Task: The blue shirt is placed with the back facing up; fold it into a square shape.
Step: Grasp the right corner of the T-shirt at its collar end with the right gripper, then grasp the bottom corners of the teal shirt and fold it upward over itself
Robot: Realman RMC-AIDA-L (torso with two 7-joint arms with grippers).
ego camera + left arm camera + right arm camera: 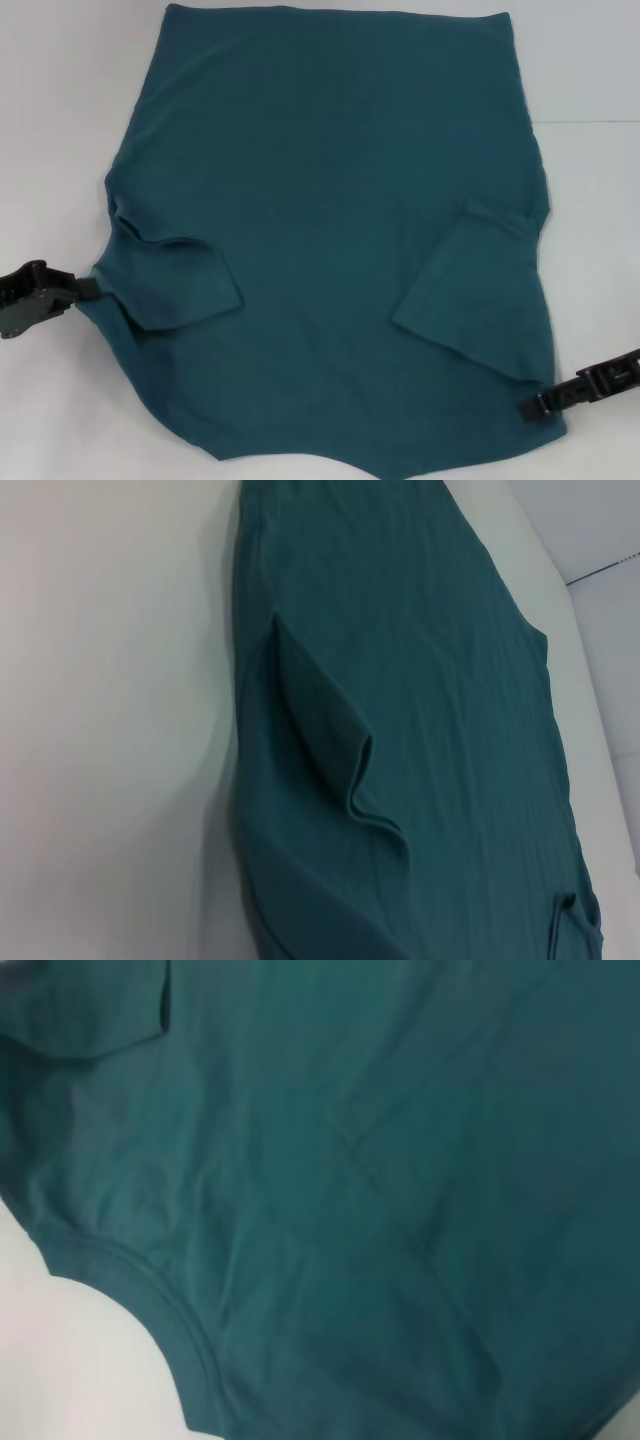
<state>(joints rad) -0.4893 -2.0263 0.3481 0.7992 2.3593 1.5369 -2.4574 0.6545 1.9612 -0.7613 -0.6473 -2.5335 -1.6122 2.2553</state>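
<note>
Looking down from the head view, you see the blue shirt (330, 200) spread flat on the white bench (60, 120), filling most of the frame from the top edge to the bottom. Both short sleeves are folded inward onto the body: the left sleeve (180, 285) lies at the centre left, the right sleeve (470, 290) at the centre right. The hem runs straight along the top of the frame, and the curved neckline sits at the bottom edge.

Your left gripper (88, 288) is at the lower left of the frame, its tip touching the shirt's edge just beside the folded left sleeve. Your right gripper (530, 407) is at the lower right, its tip touching the shirt's lower right corner. Your left pair of jaws is closed, pinching cloth, but you cannot tell from these views whether your right pair is open, closed or pinching cloth.

Your left wrist view shows the shirt (420, 680) with a raised fold of sleeve (320, 730) against the pale bench (110, 730). Your right wrist view is nearly filled with the cloth (400, 1180), with the ribbed neckline (150, 1290) curving at its lower left against the bench (70, 1380).
</note>
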